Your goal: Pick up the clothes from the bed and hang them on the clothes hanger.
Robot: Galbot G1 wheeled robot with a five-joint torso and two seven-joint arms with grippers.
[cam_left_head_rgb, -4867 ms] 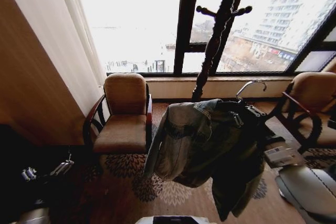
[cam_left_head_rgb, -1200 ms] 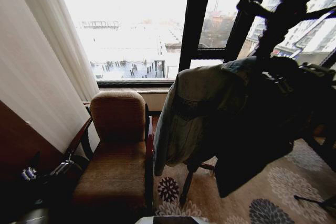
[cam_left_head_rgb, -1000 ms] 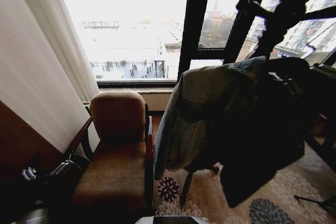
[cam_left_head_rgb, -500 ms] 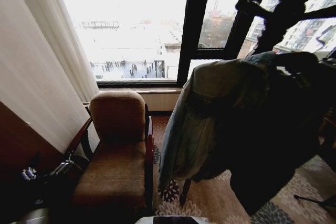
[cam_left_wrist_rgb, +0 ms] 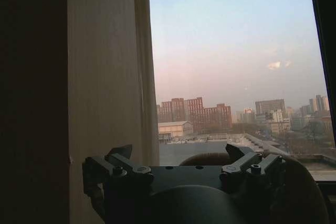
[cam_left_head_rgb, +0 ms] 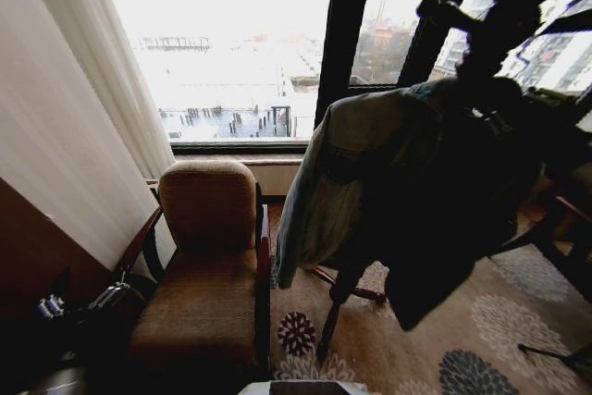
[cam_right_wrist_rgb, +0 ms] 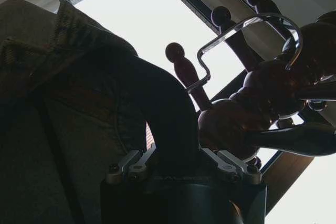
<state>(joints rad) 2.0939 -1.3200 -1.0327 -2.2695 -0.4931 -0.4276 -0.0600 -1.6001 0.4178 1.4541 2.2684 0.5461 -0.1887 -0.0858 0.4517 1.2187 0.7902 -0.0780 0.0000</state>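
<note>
Head view: denim jacket (cam_left_head_rgb: 370,182) is off the bed and already draped on the clothes hanger, held up high against the dark wooden coat stand (cam_left_head_rgb: 504,16) by the window. Pickup and dressing the hanger look done. What's left, by my read: seat the hook on a peg and let go.

Right wrist view: silver hook (cam_right_wrist_rgb: 247,40) of the hanger sits right at the stand's knobbed pegs (cam_right_wrist_rgb: 181,61); can't tell whether it has caught one or is just beside it. Right hand (cam_right_wrist_rgb: 181,163) is raised, pointing upward, closed on the hanger's dark body just below the hook.

Left hand (cam_left_wrist_rgb: 184,174) is parked low on the robot's left near the curtain (cam_left_wrist_rgb: 110,77), fingers spread, holding nothing. Brown armchair (cam_left_head_rgb: 208,256) stands to the left of the jacket.
</note>
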